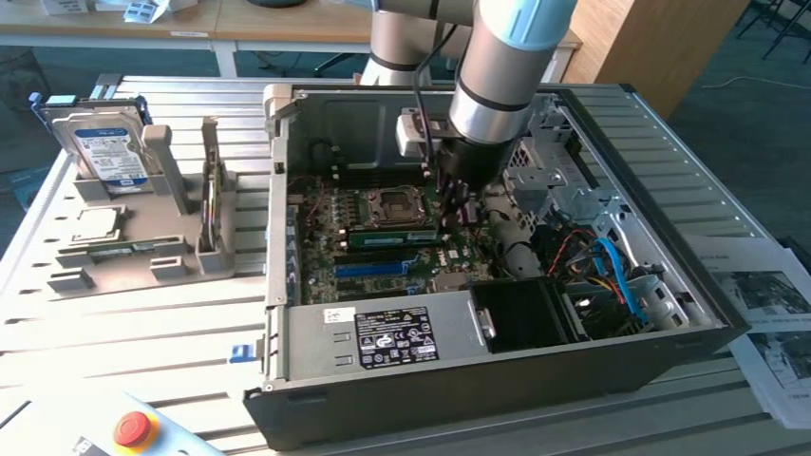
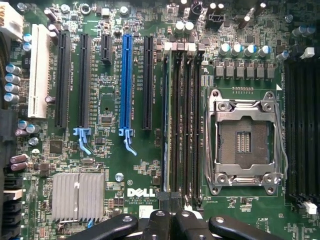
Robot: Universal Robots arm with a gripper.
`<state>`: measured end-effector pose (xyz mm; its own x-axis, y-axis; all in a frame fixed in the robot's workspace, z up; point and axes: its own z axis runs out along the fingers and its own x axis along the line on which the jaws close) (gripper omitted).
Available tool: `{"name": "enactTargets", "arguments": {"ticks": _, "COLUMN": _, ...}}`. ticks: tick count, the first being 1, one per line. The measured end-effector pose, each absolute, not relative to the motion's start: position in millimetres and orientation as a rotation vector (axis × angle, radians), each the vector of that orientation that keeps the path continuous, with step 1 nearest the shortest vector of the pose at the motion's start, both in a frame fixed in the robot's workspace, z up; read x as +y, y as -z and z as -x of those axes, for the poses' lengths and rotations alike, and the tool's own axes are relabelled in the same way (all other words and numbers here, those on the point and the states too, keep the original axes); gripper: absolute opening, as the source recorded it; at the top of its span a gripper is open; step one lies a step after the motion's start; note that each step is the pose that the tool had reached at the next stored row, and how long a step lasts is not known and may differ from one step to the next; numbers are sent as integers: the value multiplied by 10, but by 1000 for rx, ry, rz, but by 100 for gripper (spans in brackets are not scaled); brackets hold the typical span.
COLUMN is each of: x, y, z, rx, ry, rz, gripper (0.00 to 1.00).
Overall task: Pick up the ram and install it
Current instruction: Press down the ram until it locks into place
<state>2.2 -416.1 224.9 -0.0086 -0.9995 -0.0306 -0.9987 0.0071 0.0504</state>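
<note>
One-stick installation, seating stage by the look of it. Found the ram (image 1: 390,237) standing on edge in a memory slot, at six o'clock of the empty CPU socket (image 1: 386,204) in the exterior view, inside the open computer case (image 1: 507,389). Could not tell whether both latches had closed.

Noted the gripper (image 1: 459,211) low over the board at three o'clock of the ram, near that end of the stick; contact could not be confirmed. Saw the fingers (image 2: 161,220) pressed together with nothing pinched between them, tips over one end of the memory slots (image 2: 182,125), beside the socket (image 2: 243,135).

Judged the step in hand to be pressing home, not carrying. Judged that finishing it would call for straight downward force, square to the slot, with no sideways lean against the neighbouring empty slots.

Room for moving: open overhead; hemmed at three o'clock by the drive cage (image 1: 557,161) and the blue cable (image 1: 618,271), at six o'clock by the power supply (image 1: 380,332), at nine o'clock by the case's side wall. Marked tall capacitors (image 2: 242,50) just beside the slot ends as snag points.

Outside the case, well apart at nine o'clock: parts fixture (image 1: 171,161) with the hard drive (image 1: 108,147) upright in it.
</note>
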Motion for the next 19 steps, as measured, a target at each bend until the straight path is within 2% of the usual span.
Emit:
{"name": "enactTargets", "arguments": {"ticks": 12, "x": -4162, "y": -2467, "z": -23, "rx": -2219, "ry": 89, "rz": -2202, "gripper": 10}}
{"name": "enactTargets", "arguments": {"ticks": 19, "x": -4161, "y": -2468, "z": -23, "rx": -2219, "ry": 90, "rz": -2202, "gripper": 10}}
